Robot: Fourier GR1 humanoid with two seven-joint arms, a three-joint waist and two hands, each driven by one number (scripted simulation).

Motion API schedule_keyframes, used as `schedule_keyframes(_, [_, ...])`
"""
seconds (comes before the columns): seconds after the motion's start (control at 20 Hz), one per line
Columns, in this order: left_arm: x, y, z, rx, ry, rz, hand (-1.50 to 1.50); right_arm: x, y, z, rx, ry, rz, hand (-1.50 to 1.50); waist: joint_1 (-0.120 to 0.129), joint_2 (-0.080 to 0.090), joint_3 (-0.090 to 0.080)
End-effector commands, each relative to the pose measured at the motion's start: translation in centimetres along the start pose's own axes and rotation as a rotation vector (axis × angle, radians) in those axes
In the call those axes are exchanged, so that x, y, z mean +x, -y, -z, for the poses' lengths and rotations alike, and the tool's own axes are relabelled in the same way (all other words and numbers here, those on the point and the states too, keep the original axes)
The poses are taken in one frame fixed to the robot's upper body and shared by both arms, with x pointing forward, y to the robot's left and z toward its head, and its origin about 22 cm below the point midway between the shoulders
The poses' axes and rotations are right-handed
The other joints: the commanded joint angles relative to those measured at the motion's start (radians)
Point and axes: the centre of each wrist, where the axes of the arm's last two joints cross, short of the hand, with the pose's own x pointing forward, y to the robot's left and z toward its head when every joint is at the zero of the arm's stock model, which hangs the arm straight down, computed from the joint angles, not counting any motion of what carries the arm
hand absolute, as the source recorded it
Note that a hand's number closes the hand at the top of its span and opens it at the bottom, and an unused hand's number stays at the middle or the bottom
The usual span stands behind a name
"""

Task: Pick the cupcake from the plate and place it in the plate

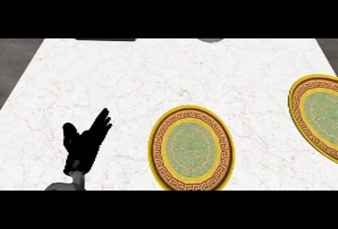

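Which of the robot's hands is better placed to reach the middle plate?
Probably the left hand: it rests open, just left of the middle plate. The right hand is not in view.

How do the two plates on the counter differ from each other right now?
The middle plate is cut by the view's bottom edge; the right plate is cut by the view's right edge. The middle plate lies lower in view and closer to the open left hand than the right plate. Both share a gold rim, brown patterned band and green centre; nothing shows on either.
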Motion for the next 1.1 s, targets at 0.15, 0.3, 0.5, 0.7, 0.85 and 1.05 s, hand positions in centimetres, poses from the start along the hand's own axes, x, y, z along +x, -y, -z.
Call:
schedule_keyframes(0.15, [1.2,0.3,0.7,-0.033,0.022,0.021,0.00,-1.3,0.3,0.7,0.264,-0.172,-0.261,-1.50,0.038,0.013,0.002])
schedule_keyframes(0.3, [1.3,0.6,0.8,-0.025,0.016,0.005,0.00,-1.9,-1.3,-0.3,0.352,-0.164,-0.161,-1.50,0.032,0.014,0.005])
schedule_keyframes(0.5, [0.0,0.6,0.2,-0.032,0.009,0.007,0.00,-1.4,-1.8,0.5,0.318,-0.110,0.010,-1.50,0.032,0.014,0.006])
schedule_keyframes(0.7, [0.8,2.2,0.8,-0.032,0.015,-0.013,0.00,-1.3,-2.2,0.5,0.212,-0.065,0.193,-1.50,0.013,0.013,0.007])
schedule_keyframes(0.85, [0.2,0.7,-0.2,-0.009,-0.005,0.009,0.00,-0.6,-0.1,2.6,0.131,-0.078,0.300,-1.50,0.017,0.007,0.005])
schedule_keyframes(1.05, [-0.6,2.4,0.5,-0.022,0.004,0.006,0.00,-2.3,2.8,1.6,0.128,-0.136,0.357,-1.50,0.007,0.011,0.005])
